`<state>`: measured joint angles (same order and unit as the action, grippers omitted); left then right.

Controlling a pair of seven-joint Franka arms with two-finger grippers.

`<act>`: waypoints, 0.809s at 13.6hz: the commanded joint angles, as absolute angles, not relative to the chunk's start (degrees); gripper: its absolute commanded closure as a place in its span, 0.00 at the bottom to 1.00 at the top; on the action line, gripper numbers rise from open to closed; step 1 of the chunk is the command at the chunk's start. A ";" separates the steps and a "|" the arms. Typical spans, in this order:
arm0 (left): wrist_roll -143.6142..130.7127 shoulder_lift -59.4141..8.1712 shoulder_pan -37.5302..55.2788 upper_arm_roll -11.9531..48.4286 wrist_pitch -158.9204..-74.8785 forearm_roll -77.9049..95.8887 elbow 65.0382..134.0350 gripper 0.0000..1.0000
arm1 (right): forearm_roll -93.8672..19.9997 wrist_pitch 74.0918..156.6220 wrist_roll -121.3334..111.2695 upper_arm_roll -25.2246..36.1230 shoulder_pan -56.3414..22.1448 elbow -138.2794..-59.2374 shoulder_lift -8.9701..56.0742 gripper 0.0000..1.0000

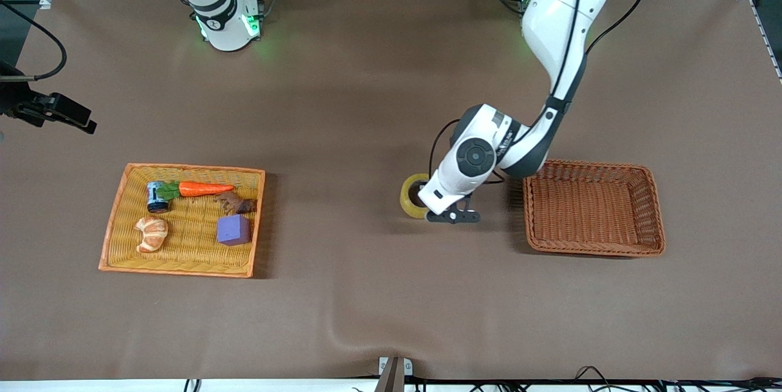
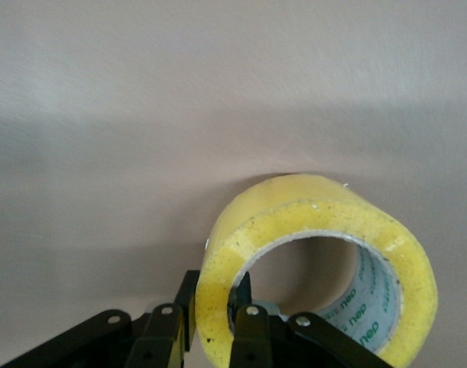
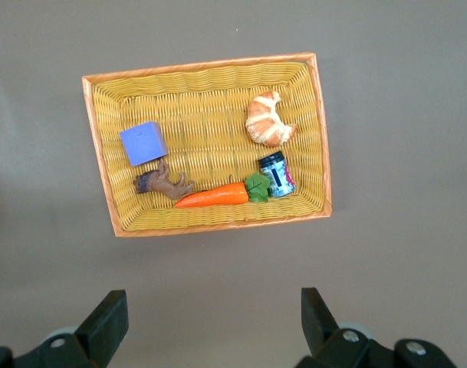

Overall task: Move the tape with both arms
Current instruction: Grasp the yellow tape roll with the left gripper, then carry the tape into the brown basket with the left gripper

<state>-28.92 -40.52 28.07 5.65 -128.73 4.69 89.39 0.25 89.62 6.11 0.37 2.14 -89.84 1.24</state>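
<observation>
The tape (image 1: 412, 196) is a yellowish roll lying flat on the brown table near the middle, beside the brown basket. My left gripper (image 1: 424, 207) reaches down to it from the left arm (image 1: 553, 19). In the left wrist view the left gripper (image 2: 215, 287) is shut on the tape (image 2: 310, 215), one finger inside the ring and one outside its wall. I cannot tell whether the roll rests on the table or hangs just above it. My right gripper (image 1: 85, 124) waits open and empty, up over the right arm's end of the table; it also shows in the right wrist view (image 3: 212, 299).
A brown wicker basket (image 1: 654, 196) stands empty beside the tape, toward the left arm's end. A yellow basket (image 1: 116, 215) at the right arm's end holds a carrot (image 1: 204, 188), a can (image 1: 157, 196), a croissant (image 1: 151, 233), a purple cube (image 1: 233, 229) and a brown toy (image 1: 235, 202).
</observation>
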 commanded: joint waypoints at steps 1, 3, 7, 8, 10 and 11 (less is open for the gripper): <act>-24.45 -32.10 22.61 5.80 -120.44 5.10 90.26 1.00 | 1.23 88.68 6.77 -0.62 2.99 -88.86 1.67 0.00; -19.54 -28.32 17.43 5.89 -115.68 5.10 90.26 1.00 | 0.88 88.68 6.86 -0.62 2.73 -88.86 1.67 0.00; -3.38 -25.31 5.56 6.68 -110.74 5.45 92.01 1.00 | 0.79 88.86 6.25 -0.88 2.37 -89.03 1.67 0.00; -0.03 -25.49 3.01 6.59 -110.66 5.28 92.80 1.00 | 0.70 88.94 6.24 -0.88 2.37 -89.03 1.76 0.00; 6.39 -27.06 -0.95 6.50 -110.65 5.19 93.69 1.00 | 0.70 88.86 6.24 -0.88 2.37 -89.12 1.76 0.00; 8.07 -28.20 -2.36 6.50 -110.74 5.19 93.60 1.00 | 0.53 88.86 6.15 -0.88 2.37 -89.12 1.76 0.00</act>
<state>4.57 -27.21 -0.16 5.63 -110.67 4.68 92.95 0.25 89.46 6.13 -0.42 2.07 -89.84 1.43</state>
